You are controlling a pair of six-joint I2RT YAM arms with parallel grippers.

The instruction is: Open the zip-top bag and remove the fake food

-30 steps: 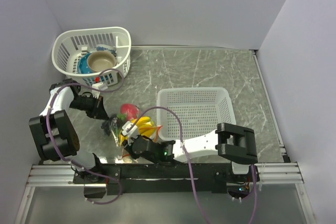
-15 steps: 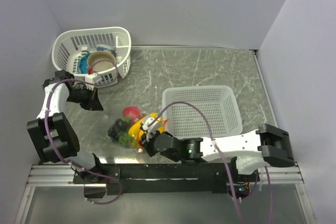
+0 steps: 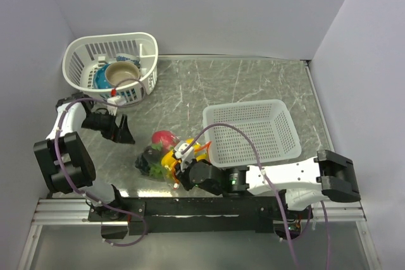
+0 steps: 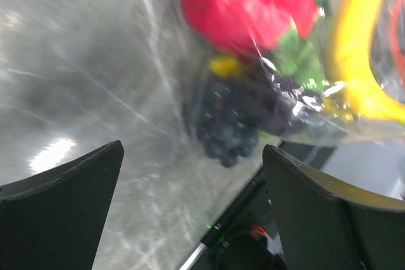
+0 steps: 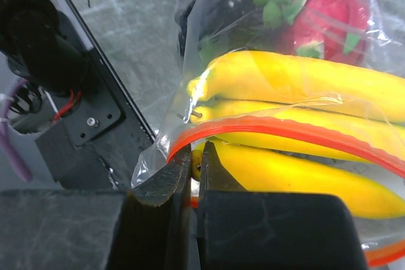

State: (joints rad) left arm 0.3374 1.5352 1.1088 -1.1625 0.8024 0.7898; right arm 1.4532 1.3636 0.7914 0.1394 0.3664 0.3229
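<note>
The clear zip-top bag [image 3: 166, 156] lies on the grey table near its front edge, with the fake food inside: a yellow banana bunch [image 5: 304, 83], a red dragon fruit [image 5: 329, 11] and a dark bumpy cluster [image 4: 234, 118]. My right gripper [image 5: 196, 156] is shut on the bag's edge at the orange-red zip strip [image 5: 285, 128], which curves across the bananas. In the top view that gripper [image 3: 183, 170] sits at the bag's near side. My left gripper [image 3: 124, 132] hangs open just left of the bag, nothing between its fingers [image 4: 63, 194].
A rectangular white mesh basket [image 3: 247, 107] stands right of the bag, close to the right arm. A round white basket [image 3: 149, 45] at the back left holds a tan bowl [image 3: 122, 74] and a blue item [image 3: 100, 80]. The black rail [image 3: 190, 210] runs along the near edge.
My left gripper has opened and swung back toward the bag. The right gripper shut on the bag's edge and drew it slightly right; the rectangular basket also shifted right.
</note>
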